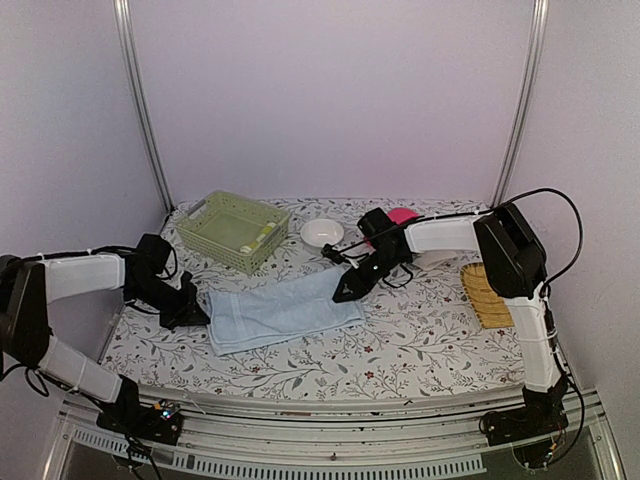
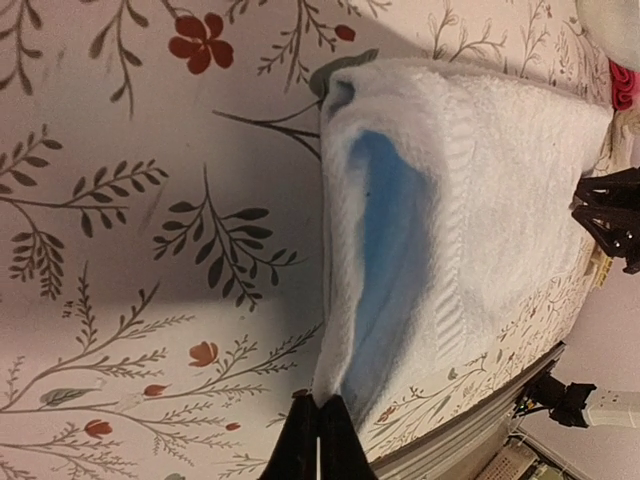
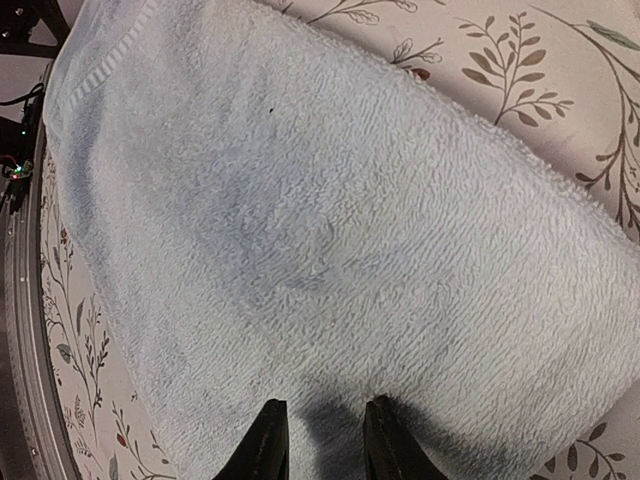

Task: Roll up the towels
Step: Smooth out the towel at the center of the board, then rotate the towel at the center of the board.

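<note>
The soft, floppy blue towel (image 1: 283, 312) lies flat on the table (image 1: 400, 350), so it is best to grab an end edge. The left claw (image 2: 318, 432) is squeezed shut at its corner, and the right claw (image 3: 325, 408) is slightly open over it.

A bright pink towel (image 1: 403, 214) mostly hidden behind the right arm (image 1: 445, 235), yellow woven slatted tray (image 1: 485, 295) partly behind it, contents of the pale green plastic basket (image 1: 212, 247) too small to tell, large pale blue towel (image 3: 300, 230) cropped in right wrist view.
</note>
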Controlling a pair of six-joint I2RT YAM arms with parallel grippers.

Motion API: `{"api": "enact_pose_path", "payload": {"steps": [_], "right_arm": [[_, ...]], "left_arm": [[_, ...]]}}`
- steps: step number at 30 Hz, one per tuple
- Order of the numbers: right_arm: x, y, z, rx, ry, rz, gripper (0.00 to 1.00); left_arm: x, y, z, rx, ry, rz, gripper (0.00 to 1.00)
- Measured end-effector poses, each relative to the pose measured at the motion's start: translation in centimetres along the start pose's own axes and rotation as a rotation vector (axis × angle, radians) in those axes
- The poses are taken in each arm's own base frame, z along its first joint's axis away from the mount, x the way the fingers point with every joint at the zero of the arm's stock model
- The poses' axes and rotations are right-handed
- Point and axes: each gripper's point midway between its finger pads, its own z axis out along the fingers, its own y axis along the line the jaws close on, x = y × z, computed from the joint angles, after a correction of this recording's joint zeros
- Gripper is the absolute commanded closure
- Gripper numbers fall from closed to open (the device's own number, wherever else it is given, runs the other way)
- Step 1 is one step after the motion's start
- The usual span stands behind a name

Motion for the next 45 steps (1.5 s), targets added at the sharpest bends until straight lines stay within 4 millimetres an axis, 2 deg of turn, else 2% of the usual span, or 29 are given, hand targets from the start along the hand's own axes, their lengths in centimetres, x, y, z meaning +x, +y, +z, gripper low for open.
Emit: {"api": "enact_pose_path", "payload": {"steps": [3,6,8,10,13,15,17,19,21,25,28,29,33,35,41,45], "right_arm": [[0.0,0.0,0.0,0.000,0.001,0.000,0.71],[0.0,0.0,0.0,0.000,0.001,0.001,0.70],[0.0,0.1,-0.1,-0.001,0.004,0.003,0.68],[-0.1,0.2,-0.3,-0.002,0.012,0.008,0.66],[-0.9,0.5,-1.1,0.001,0.009,-0.001,0.61],[-1.9,1.0,-2.1,0.010,-0.005,-0.022,0.59],[-3.5,1.5,-3.4,0.022,-0.035,-0.058,0.58],[-5.9,2.1,-4.9,0.036,-0.081,-0.107,0.62],[-8.0,2.5,-6.1,0.048,-0.120,-0.151,0.70],[-10.3,2.7,-7.2,0.060,-0.159,-0.201,0.79],[-9.4,1.5,-5.7,0.063,-0.130,-0.181,0.80],[-8.7,0.8,-4.8,0.064,-0.112,-0.166,0.84],[-5.5,-2.2,-1.4,0.067,-0.033,-0.083,0.85],[-4.3,-3.4,-0.5,0.080,-0.006,-0.050,0.85],[-3.8,-5.8,-0.5,0.136,0.001,-0.013,0.85],[-3.0,-6.6,-0.5,0.155,0.000,-0.011,0.85]], "left_arm": [[-0.1,0.7,-0.2,-0.013,0.004,-0.013,0.75],[-0.2,0.9,-0.8,-0.027,-0.002,-0.018,0.73],[-0.5,0.5,-1.7,-0.026,-0.030,-0.011,0.75],[-1.2,-0.5,-2.9,-0.004,-0.078,0.006,0.77],[-2.4,-3.1,-4.5,0.065,-0.170,0.067,0.80],[-2.8,-5.1,-4.7,0.113,-0.202,0.130,0.85],[-2.8,-7.2,-3.7,0.151,-0.193,0.200,0.89],[-2.5,-8.8,-1.9,0.165,-0.158,0.265,0.93],[-2.0,-9.9,0.3,0.163,-0.124,0.326,1.00],[-0.8,-11.2,3.4,0.160,-0.093,0.428,1.00],[-0.5,-11.4,4.8,0.150,-0.087,0.460,1.00],[-0.5,-11.3,5.2,0.143,-0.086,0.461,1.00],[-0.4,-10.2,6.3,0.115,-0.077,0.453,1.00],[-0.1,-9.5,6.8,0.102,-0.066,0.447,1.00],[0.7,-6.7,8.8,0.029,-0.018,0.417,1.00],[0.3,-6.5,9.0,0.009,-0.030,0.427,1.00]]}}
